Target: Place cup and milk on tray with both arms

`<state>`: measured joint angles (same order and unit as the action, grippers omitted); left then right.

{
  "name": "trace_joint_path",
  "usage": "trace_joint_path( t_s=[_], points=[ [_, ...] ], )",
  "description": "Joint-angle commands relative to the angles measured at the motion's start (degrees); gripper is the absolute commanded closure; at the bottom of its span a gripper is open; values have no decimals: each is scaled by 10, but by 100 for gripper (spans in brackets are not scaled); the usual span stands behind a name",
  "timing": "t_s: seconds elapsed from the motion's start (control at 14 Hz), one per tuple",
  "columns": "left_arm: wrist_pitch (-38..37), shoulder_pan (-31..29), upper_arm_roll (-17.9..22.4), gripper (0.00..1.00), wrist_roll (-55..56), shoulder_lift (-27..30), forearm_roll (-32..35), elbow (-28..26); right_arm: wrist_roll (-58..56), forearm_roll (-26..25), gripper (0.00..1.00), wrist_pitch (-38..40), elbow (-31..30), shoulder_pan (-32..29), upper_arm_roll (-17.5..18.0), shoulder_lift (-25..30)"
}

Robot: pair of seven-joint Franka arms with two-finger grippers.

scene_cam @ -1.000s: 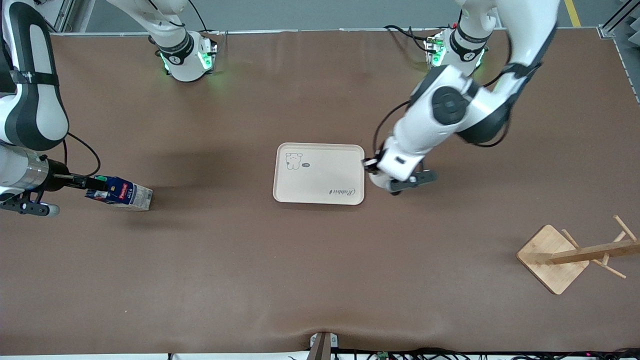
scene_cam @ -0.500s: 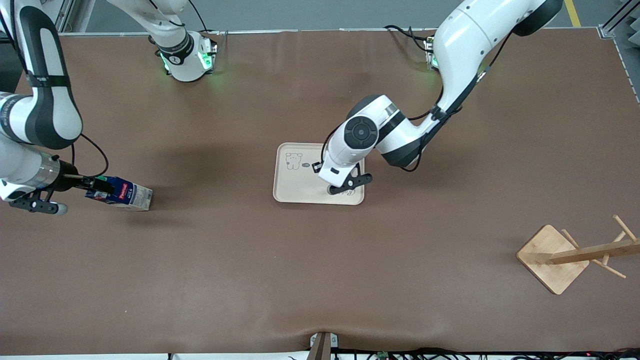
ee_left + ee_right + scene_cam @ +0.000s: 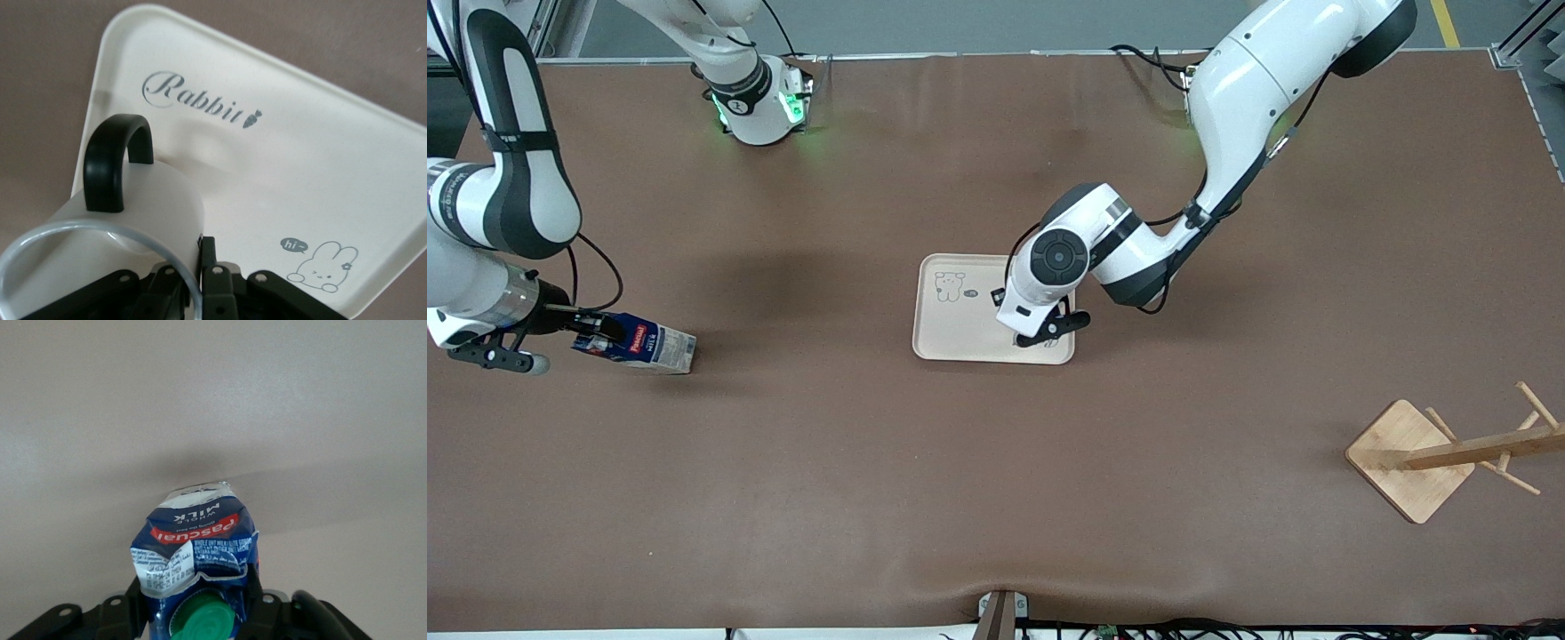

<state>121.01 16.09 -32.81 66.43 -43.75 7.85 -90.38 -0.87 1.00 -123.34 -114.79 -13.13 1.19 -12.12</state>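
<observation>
1. While the small white mug with the black loop handle (image 3: pixel 113 220) is carried low over the cream-white flat rectangular tray with rounded corners (image 3: pixel 960 342), its rim is pinched by the left gripper (image 3: pixel 200 280), whose jaws are clenched on the mug's wall; whether the mug's base touches the tray cannot be told.
2. In the left wrist view the mug is seen over the tray's end that bears the grey script lettering, away from the cartoon animal drawing (image 3: pixel 327 267).
3. The small dark blue gable-top carton of milk with the green round cap (image 3: pixel 640 345) is found toward the right arm's end of the table, well apart from the tray, standing upright with its pale lower end on the brown table (image 3: pixel 996 498).
4. The carton's top is grasped by the right gripper (image 3: pixel 200 613), one finger on either side of the cap.
5. The task is judged roughly half done: the mug is at the tray but not yet released, and the carton is yet to be carried across and set down.
6. A wooden rack with pegs on a square base (image 3: pixel 1409 458) is seen toward the left arm's end, nearer the front camera, well clear of both routes.
7. Nothing is seen between carton and tray; only the left arm above the tray is judged a possible hindrance.
</observation>
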Motion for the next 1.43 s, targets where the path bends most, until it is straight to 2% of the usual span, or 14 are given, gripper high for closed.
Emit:
trace_joint_path(
  t_s=[0.0,0.14,0.21,0.36,0.5,0.57,0.64,0.71,0.86,1.07,1.21,1.36],
  points=[
    [-11,8,0,100,5,-14,13,11,-7,-1,87,8,6,-5,12,18],
    [-11,9,8,100,5,-17,13,9,-16,-1,90,51,45,6,12,16],
    [-11,11,11,100,5,-17,13,9,-16,-1,100,83,67,10,12,14],
    [-11,17,23,100,5,-17,14,10,-14,-1,100,136,106,25,11,12],
    [-11,27,38,100,5,-17,15,13,-13,-1,100,145,119,34,11,12],
    [-10,31,41,93,8,-17,13,13,-13,-1,100,150,120,38,11,12],
    [-10,32,42,53,8,-17,13,13,-14,-1,100,165,123,43,12,13],
    [-9,33,42,1,6,-16,14,13,-14,-1,100,199,134,50,12,13],
    [-9,33,42,0,8,-10,12,17,-9,5,100,252,154,73,12,12],
    [-20,26,42,0,6,22,15,34,11,40,100,268,155,104,12,13],
    [-59,13,42,0,3,63,20,56,43,65,100,296,163,134,12,14],
    [-94,-24,41,0,-1,96,50,77,86,68,100,301,162,186,12,19]
  ],
)
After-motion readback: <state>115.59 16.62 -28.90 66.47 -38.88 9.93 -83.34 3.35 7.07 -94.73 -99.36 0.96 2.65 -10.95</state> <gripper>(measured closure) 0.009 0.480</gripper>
